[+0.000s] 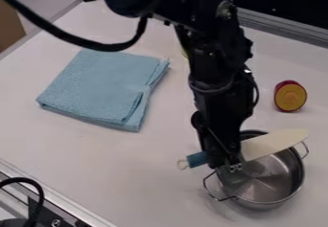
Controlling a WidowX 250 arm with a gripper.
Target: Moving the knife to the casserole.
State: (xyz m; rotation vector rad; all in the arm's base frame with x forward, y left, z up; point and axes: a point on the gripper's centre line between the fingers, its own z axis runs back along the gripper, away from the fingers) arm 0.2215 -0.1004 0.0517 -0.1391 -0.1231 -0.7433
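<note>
The black gripper [227, 164] hangs over the left part of the casserole, shut on the knife near where its handle meets the blade. The knife [275, 143] has a cream blade and a blue handle with a pale ring at its end. Its blade points to the right across the back of the casserole's opening, and the handle sticks out left of the gripper. The casserole [268, 187] is a shiny metal pot with two wire side handles. The gripper hides part of its left rim and the middle of the knife; whether the knife touches the rim, I cannot tell.
A folded light-blue cloth [99, 87] lies on the white table [128, 173] at the left. Behind the casserole, at the right, sits a purple-red and yellow round piece [290, 97]. Something green shows partly behind the arm. A metal rail runs along the back edge.
</note>
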